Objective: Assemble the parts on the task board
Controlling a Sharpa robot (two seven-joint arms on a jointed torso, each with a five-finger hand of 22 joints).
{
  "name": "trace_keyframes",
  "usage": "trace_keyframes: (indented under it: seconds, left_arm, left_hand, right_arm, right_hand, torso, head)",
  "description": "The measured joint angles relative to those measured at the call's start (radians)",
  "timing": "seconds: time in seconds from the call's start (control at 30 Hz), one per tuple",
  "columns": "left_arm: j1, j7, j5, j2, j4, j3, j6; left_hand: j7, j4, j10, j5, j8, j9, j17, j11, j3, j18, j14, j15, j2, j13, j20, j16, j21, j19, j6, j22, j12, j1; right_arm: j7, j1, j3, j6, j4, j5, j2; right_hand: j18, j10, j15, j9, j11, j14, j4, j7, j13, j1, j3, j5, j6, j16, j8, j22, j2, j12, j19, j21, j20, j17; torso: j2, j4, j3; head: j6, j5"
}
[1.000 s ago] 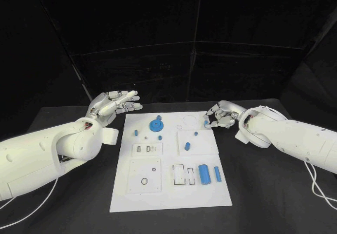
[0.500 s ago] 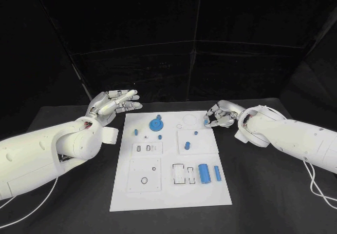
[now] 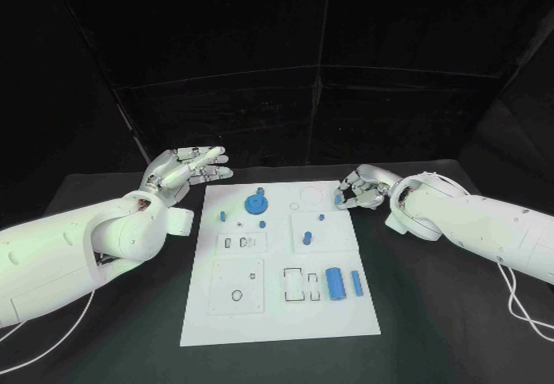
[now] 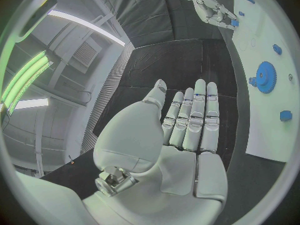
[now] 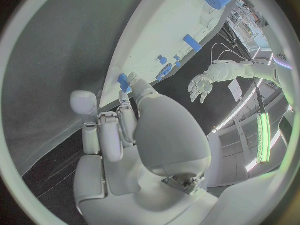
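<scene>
Board: white plate [image 3: 281, 264] lying lengthwise in the middle of the black table [image 3: 439, 304], set with shallow square panels and cut-out slots.
Parts on the board: a blue gear [image 3: 258, 207] near the far end with a small blue peg just beyond it; a short blue piece [image 3: 222, 215] beside the gear toward the left edge; a blue piece [image 3: 307, 237] on a mid-board panel; a thick blue cylinder [image 3: 335, 284] and a thinner one [image 3: 357, 283] side by side near the right edge, next to open slots.
Left hand: [image 3: 188, 168] raised off the far left corner of the board, palm facing sideways, fingers straight and together, holding nothing; the left wrist view shows the palm bare.
Right hand: [image 3: 360, 192] at the board's far right corner, fingers curled in, pinching a small blue part [image 5: 124, 81] at the fingertips; whether the part touches the board is hard to tell.
Edges: both hands sit at the far corners, well apart from each other.
Open room: bare black table along both long sides of the board and at its near end.
</scene>
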Motion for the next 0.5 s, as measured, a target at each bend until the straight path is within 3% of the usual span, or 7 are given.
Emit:
trace_keyframes:
  seconds: [0.5]
  left_arm:
    - [0.000,0.000,0.000,0.000,-0.001,0.000,0.000]
  left_hand:
    - [0.000,0.000,0.000,0.000,0.000,0.000,0.000,0.000,0.000,0.000,0.000,0.000,0.000,0.000,0.000,0.000,0.000,0.000,0.000,-0.001,0.000,0.000]
  right_arm:
    - [-0.003,-0.003,0.000,0.006,-0.004,-0.010,0.007]
  right_hand:
    - [0.000,0.009,-0.012,0.001,-0.016,-0.002,-0.008,-0.018,0.009,-0.008,0.019,0.000,0.054,0.000,0.022,0.004,0.015,0.004,0.001,0.000,-0.013,0.000]
  torso:
    - [0.000,0.0000,0.0007]
  head:
    - [-0.004,-0.002]
